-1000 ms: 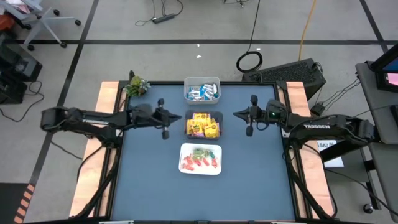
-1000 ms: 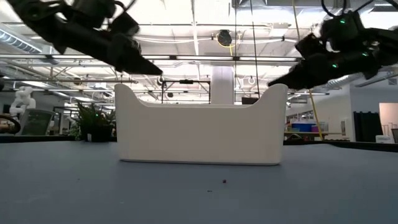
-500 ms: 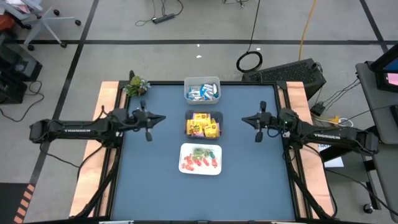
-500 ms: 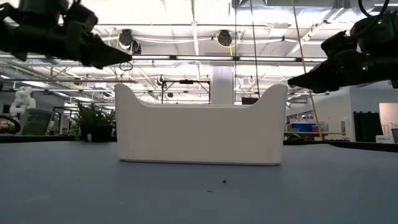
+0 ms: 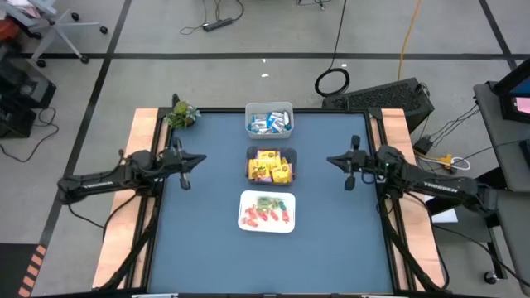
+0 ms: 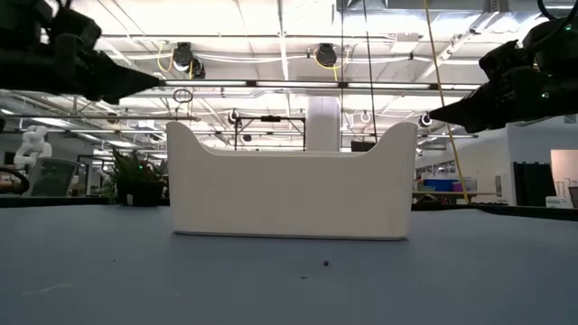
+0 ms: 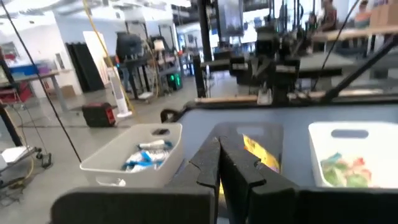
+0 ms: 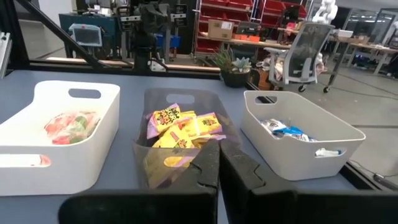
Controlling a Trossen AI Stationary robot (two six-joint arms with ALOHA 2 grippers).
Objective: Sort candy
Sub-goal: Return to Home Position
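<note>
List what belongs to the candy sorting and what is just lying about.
Job: blue-white bars in gray bin; yellow packets in black bin; red and green pieces in white bin; left claw and right claw, shut, flanking the bins.
Lying about: plant at table corner.

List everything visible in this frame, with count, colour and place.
Grey plastic bin: one, far end of row.
Blue-and-white wrapped bars: several, inside it.
Dark plastic bin: one, middle of row.
Yellow square packets: many, inside it.
White plastic bin: one, near end.
Red and green sweets: many, inside it.
Green leafy plant: one, table's far left corner.
Left gripper: one, black, shut, over table's left side.
Right gripper: one, black, shut, over right side.
</note>
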